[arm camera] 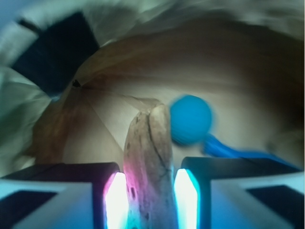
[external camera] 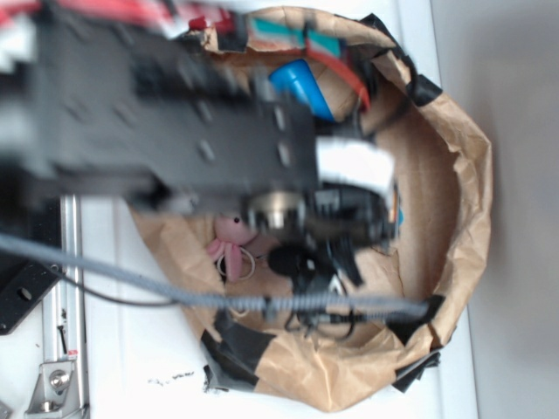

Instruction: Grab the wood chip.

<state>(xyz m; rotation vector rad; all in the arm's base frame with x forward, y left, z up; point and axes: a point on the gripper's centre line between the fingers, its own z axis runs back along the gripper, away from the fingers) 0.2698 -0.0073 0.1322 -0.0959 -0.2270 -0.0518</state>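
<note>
Glowing finger pads (arm camera: 187, 200), lit white and cyan, frame the bottom of the wrist view, and the gripper (arm camera: 150, 202) is clamped on the wood chip (arm camera: 148, 162), a rough, tan, elongated sliver with a dark crack along its length, rising from bottom centre to a rounded tip mid-frame. Just right of that tip sits a blurred, smooth blue ball (arm camera: 190, 119). Behind curves the crinkled brown paper wall (arm camera: 143, 57) with a black tape patch (arm camera: 59, 52) at upper left. From the exterior view, the blurred black arm (external camera: 175, 113) fills the upper left above a pink plush toy (external camera: 231, 240).
</note>
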